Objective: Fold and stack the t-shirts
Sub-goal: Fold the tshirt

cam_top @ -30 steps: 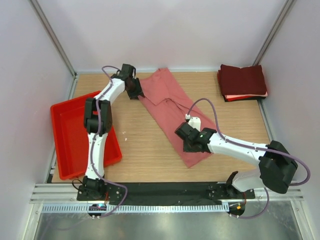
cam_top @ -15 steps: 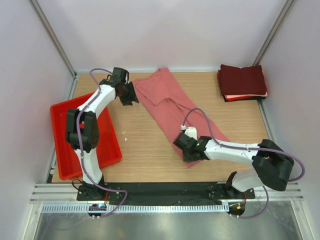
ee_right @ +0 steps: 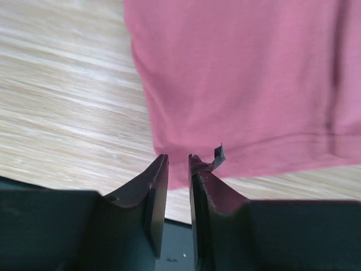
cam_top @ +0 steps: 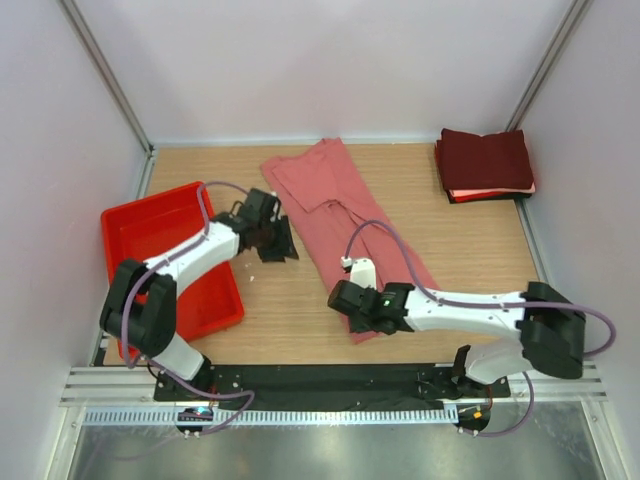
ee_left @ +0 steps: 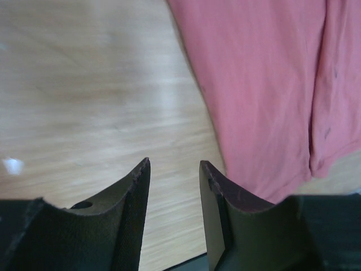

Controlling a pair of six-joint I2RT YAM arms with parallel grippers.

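The left arm bent low toward the centre, the left gripper [cam_top: 275,240] with jaws parted. The right arm stretched leftward, the right gripper [cam_top: 340,297] slightly open at the salmon-pink t-shirt [cam_top: 330,190] hem.

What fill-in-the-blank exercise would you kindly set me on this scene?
1. The spread-out shirt is ___ in colour.
2. The maroon stack sits in the far ___ corner.
3. The tray lies on the shirt's ___ side.
4. The left jaws stand ___ over bare wood.
Missing words: pink; right; left; open.
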